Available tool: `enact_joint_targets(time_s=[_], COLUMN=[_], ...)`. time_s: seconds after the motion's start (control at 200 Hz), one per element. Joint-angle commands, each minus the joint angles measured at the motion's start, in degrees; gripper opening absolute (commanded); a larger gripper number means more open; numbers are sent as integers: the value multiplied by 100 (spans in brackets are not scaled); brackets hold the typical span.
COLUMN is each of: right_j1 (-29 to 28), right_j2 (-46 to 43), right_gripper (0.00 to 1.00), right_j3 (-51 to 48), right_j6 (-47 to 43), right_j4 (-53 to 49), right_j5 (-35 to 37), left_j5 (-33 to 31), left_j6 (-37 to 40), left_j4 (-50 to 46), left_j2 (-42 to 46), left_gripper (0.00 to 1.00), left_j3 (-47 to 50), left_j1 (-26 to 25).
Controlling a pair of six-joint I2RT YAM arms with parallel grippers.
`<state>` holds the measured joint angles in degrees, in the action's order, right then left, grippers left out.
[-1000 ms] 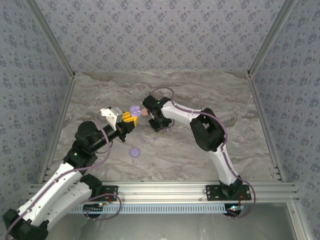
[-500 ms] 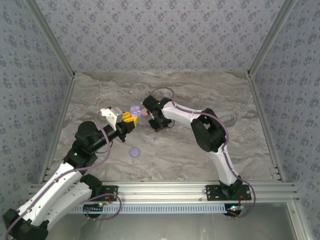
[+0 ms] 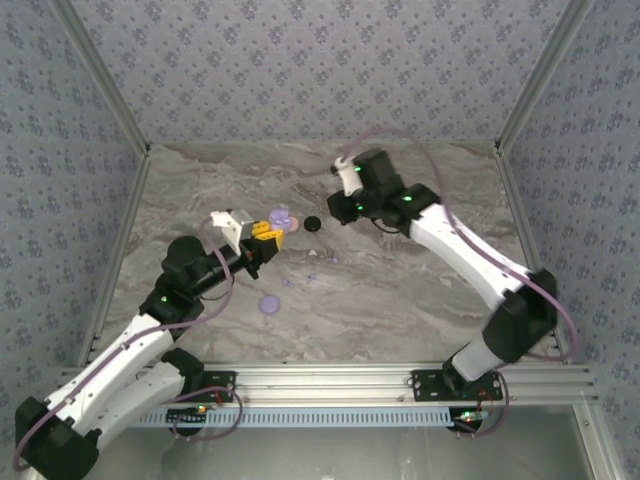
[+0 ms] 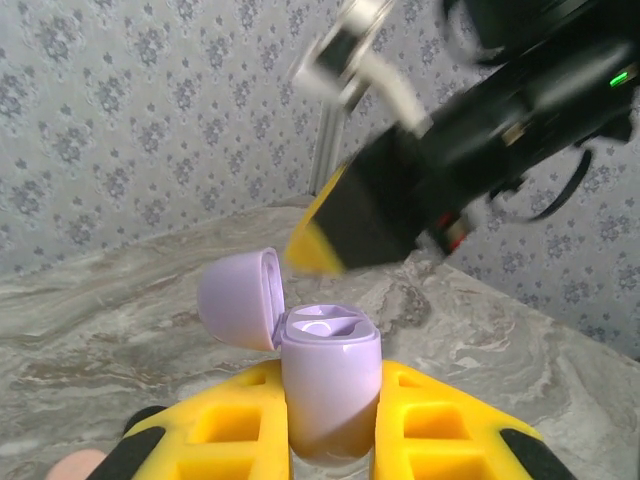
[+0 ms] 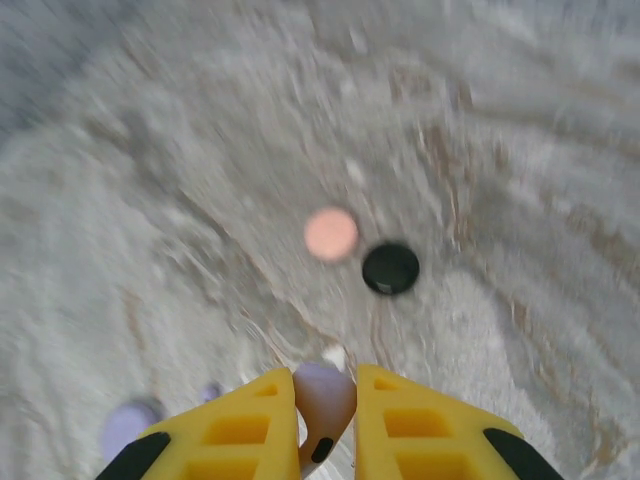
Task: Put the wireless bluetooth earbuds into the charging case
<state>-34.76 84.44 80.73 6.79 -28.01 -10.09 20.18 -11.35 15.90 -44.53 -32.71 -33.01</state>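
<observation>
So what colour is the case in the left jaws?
The case is pale lavender, clearest in left wrist view.

Open surface [image 3: 390, 310] stretches across the near right and along the far wall [image 3: 320, 70]. Left of centre is crowded: a black disc [image 3: 313, 224] and a pink disc [image 3: 293, 222] lie just right of the charging case [image 3: 277, 216] held in the left fingers [image 4: 230, 425]. A lavender disc [image 3: 269, 303] sits nearer, with tiny earbuds [image 3: 311, 277] scattered between. The right fingers [image 5: 410, 430], pinching one earbud [image 5: 322, 395], and their arm [image 3: 450, 235] overhang the far right.
</observation>
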Motion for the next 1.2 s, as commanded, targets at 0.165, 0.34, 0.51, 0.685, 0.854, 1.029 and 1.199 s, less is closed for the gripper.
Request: enact_joint_targets(time_s=[0.165,0.34,0.51,0.685,0.854,1.029,1.199], right_j1=[244,131,-181,-375,-470,-539,-590], right_j2=[-1276,-1492,-1467,-1372,-1249,-1129,-1027], right_gripper=[18,18,18,18,18,18,18], right_j3=[-552,-620,-545,-532,-474,-445,-391], right_j6=[-162,-126,-363,-422,-466,-494,-555], right_j4=[1030,1382,1371,1423,1339,1273,1167], right_j5=[-2154,-2638,-2466,-2291,-2262,-2156,-2077], left_j5=[802,1191,1278,1282,1261,1258,1260], left_j6=[-596,-827,-645,-657,-668,-676,-640], left_j4=[1338,1811,1629,1707,1740,1752,1724], left_j2=[-625,-924,-1062,-1136,-1146,-1155,-1153], left_gripper=[0,0,0,0,0,0,0], left_j3=[-104,-241,-461,-508,-517,-532,-552], left_j1=[-26,-104,-338,-407,-423,-443,-451])
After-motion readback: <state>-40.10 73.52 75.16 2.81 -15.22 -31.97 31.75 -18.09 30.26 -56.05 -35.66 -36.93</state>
